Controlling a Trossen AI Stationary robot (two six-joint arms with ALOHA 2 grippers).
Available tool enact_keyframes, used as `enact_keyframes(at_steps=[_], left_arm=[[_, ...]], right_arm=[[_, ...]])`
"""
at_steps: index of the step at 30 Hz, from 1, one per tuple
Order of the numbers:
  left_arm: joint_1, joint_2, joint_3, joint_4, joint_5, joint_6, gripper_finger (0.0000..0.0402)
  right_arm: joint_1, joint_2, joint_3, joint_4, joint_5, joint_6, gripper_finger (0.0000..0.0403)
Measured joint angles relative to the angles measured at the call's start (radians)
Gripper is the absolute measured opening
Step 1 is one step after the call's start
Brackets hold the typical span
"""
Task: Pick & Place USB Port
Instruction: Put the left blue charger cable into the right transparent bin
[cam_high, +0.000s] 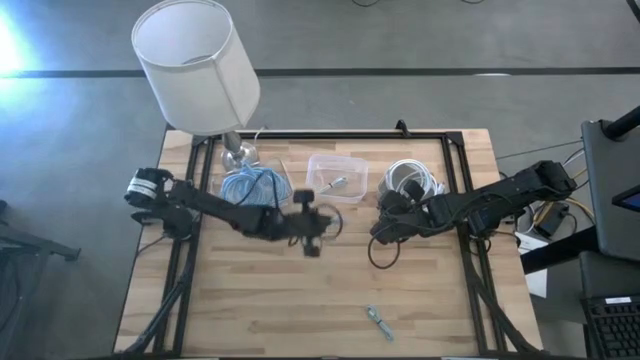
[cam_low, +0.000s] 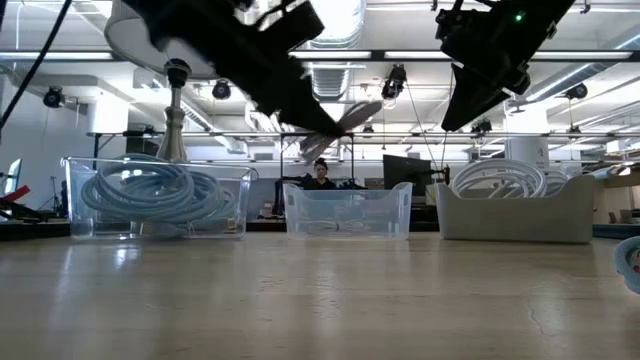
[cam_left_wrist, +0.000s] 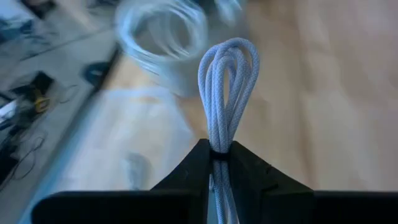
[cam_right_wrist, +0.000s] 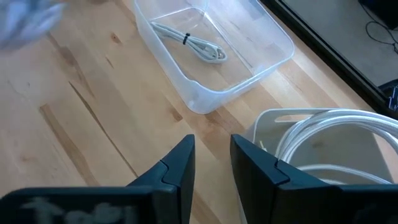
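Note:
My left gripper (cam_high: 312, 228) hovers over the table's middle, just near of the clear bin (cam_high: 312, 165), and is shut on a bundled pale braided USB cable (cam_left_wrist: 227, 81). In the low view the cable (cam_low: 352, 117) is high above the table. My right gripper (cam_high: 385, 228) hovers to its right, near the white bin (cam_right_wrist: 267, 124), open with a narrow gap (cam_right_wrist: 212, 155) and holding nothing. One coiled cable (cam_right_wrist: 193, 43) lies on the floor of the clear bin (cam_right_wrist: 273, 59). Another small cable (cam_high: 378, 322) lies flat on the table near its near edge. My left gripper pinches the bundled cable between its two fingers, across several strands side by side (cam_left_wrist: 219, 146). The looped end (cam_left_wrist: 229, 53) sticks out beyond the fingertips. The whole bundle is lifted clear of the table. The rest of the cable runs back between the fingers, out of sight.
A clear bin of blue cable (cam_high: 255, 185) stands at the far left, and a white bin of white cable (cam_high: 412, 180) at the far right. A lamp with a white shade (cam_high: 195, 65) stands at the far left corner. A black loop (cam_high: 383, 255) lies below my right gripper.

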Motion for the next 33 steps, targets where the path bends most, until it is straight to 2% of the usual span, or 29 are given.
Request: enact_keyframes(at_steps=[7,12,19,22,26,33], left_arm=[[0.171,0.03,0.036,0.19,-0.002,-0.097,0.0048],[0.242,0.099,0.062,0.193,0.001,-0.162,0.0049],[0.281,0.216,0.118,0.18,-0.004,-0.199,0.005],[0.289,0.253,0.154,0.164,0.019,-0.199,0.005],[0.29,0.301,0.212,0.11,0.12,-0.2,0.0051],[0.303,0.386,0.327,-0.079,0.123,-0.219,0.0053]], right_arm=[[0.0,0.0,0.0,0.002,0.0,0.0,0.0087],[0.0,0.0,0.0,0.005,0.0,0.0,0.0081],[0.0,0.0,-0.001,0.006,0.0,-0.001,0.0077],[0.0,0.0,-0.003,0.006,0.0,-0.004,0.0081],[0.0,0.0,-0.004,0.007,0.0,-0.023,0.0086],[0.0,0.0,-0.005,0.007,0.0,-0.027,0.0079]])
